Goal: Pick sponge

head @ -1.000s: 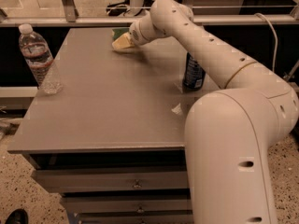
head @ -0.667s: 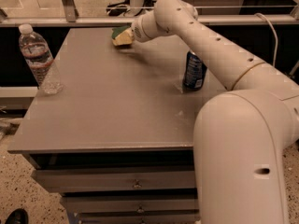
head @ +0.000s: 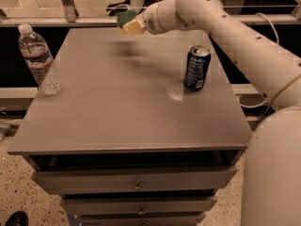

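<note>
The sponge [head: 125, 17] shows as a small dark green block at the far edge of the grey table [head: 117, 112], raised above the tabletop. My gripper [head: 128, 25] is at the end of the white arm that reaches in from the right. Its white fingers [head: 134, 28] are closed against the sponge's right side. A soft shadow lies on the table below them. The sponge's pale foam layer is hard to tell apart from the fingers.
A blue soda can [head: 196, 68] stands upright at the table's right side. A clear water bottle [head: 38, 59] stands at the left edge. Drawers [head: 136, 185] sit under the tabletop. A glass railing [head: 70, 6] runs behind the table.
The gripper has risen from the tabletop at the far edge, carrying the sponge up with it. The arm has lifted and now casts a shadow below.
</note>
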Tool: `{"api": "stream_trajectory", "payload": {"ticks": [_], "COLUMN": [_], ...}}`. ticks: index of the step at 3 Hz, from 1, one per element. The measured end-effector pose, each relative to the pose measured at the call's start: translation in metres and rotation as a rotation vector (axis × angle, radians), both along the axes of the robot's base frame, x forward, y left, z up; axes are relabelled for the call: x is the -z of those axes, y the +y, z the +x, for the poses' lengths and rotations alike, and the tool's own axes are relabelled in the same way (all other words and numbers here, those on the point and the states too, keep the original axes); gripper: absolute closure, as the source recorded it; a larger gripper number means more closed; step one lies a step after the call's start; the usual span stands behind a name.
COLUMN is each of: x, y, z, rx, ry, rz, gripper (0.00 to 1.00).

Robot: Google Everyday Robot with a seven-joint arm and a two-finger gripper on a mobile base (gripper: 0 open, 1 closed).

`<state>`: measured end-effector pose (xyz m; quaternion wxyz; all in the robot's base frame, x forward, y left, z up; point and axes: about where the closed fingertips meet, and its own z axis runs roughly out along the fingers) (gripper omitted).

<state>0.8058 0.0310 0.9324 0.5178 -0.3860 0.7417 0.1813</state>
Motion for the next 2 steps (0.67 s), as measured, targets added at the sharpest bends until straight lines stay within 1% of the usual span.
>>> {"api": "stream_trajectory", "payload": {"ticks": [1, 2], "x": [-0.0429, -0.0477], "y": [-0.0267, -0.0358], "z": [-0.0343, -0.0434], "rx": [-0.067, -0.103], "ry": [-0.085, -0.126], "rz": [0.023, -0.003], "gripper": [1.00, 1.00]}}
